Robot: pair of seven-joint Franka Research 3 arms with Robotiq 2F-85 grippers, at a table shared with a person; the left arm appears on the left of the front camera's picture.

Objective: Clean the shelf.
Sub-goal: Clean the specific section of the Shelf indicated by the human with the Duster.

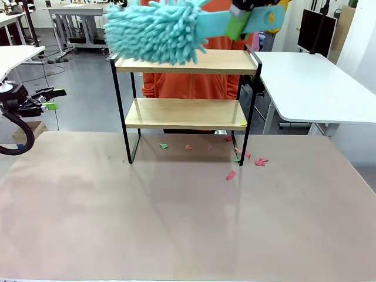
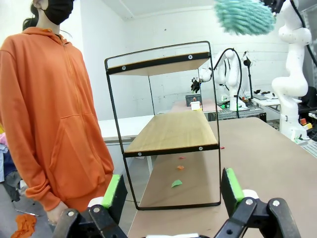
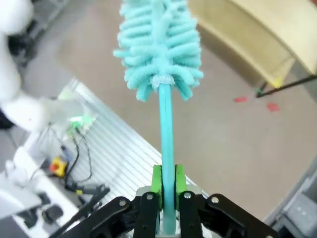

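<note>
The shelf [image 1: 187,61] stands at the table's far middle, two light wooden boards in a thin black frame. A fluffy teal duster [image 1: 155,32] is held high in front of the shelf. Its teal handle runs right into my right gripper [image 1: 239,24], which is shut on it. In the right wrist view the green pads [image 3: 157,184] clamp the handle, and the duster head [image 3: 159,39] points away, with the shelf [image 3: 257,34] at the upper right. The left wrist view has the duster [image 2: 245,16] raised clear of the shelf [image 2: 173,131]. My left gripper [image 1: 54,98] [image 2: 173,191] stands open and empty off the table's left edge.
A person in an orange hoodie [image 2: 54,114] stands behind the shelf. Red and green paper scraps [image 1: 231,175] [image 1: 163,146] lie on the table under and in front of the shelf, and a yellow one [image 1: 244,124] on the lower board's right corner. A white table [image 1: 317,88] stands at the right.
</note>
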